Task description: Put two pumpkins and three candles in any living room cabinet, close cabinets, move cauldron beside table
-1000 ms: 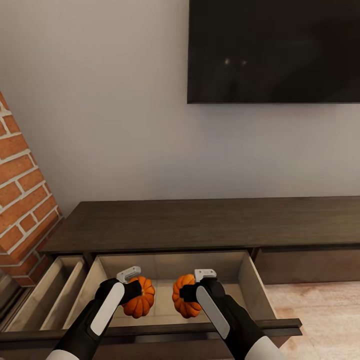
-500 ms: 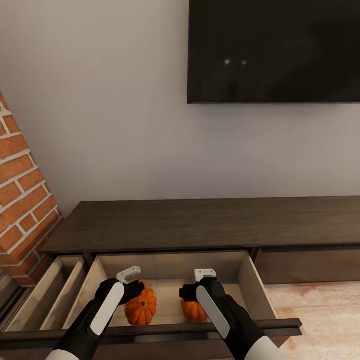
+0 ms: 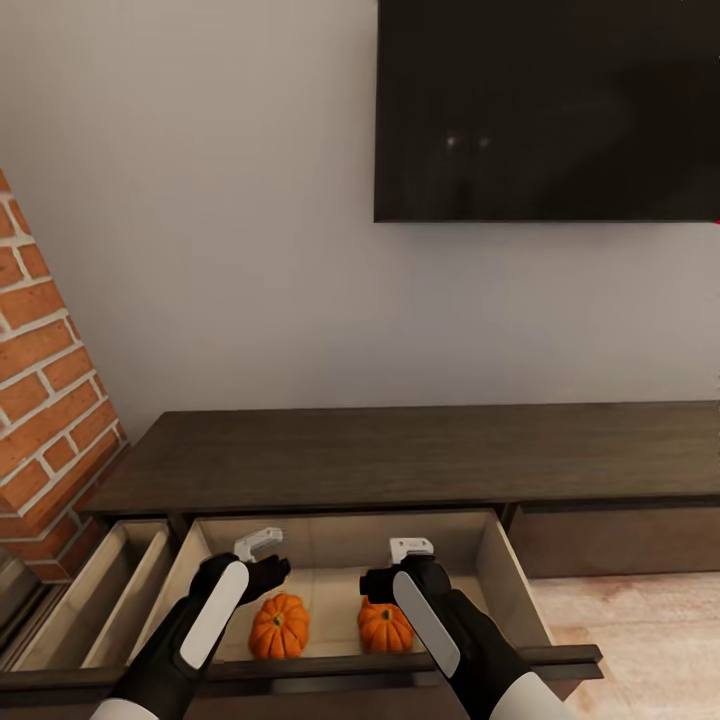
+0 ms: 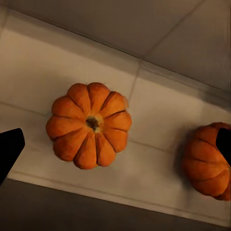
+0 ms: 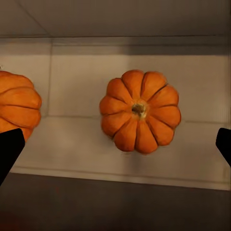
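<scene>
The long dark-brown cabinet [image 3: 400, 455] has a wide drawer [image 3: 495, 570] pulled out toward me. Two orange pumpkins rest upright on its pale floor, one at the left [image 3: 279, 626] [image 4: 89, 124] and one at the right [image 3: 385, 627] [image 5: 140, 110]. My left gripper [image 3: 272, 570] hangs open just above the left pumpkin, and the black fingertips [image 4: 9, 147] stand wide apart without touching it. My right gripper [image 3: 372, 583] is open above the right pumpkin, its fingertips [image 5: 9, 149] well clear of it on both sides.
A narrower drawer [image 3: 90, 590] stands open at the cabinet's left end, beside a brick column [image 3: 45, 380]. The drawer front at the right [image 3: 620, 540] is shut. A dark TV [image 3: 548, 105] hangs on the wall above. Wood floor [image 3: 640, 630] lies at the right.
Both grippers opened and let the pumpkins go; the pumpkins dropped onto the drawer floor. The head camera tilted up a little, shifting the whole picture down.
</scene>
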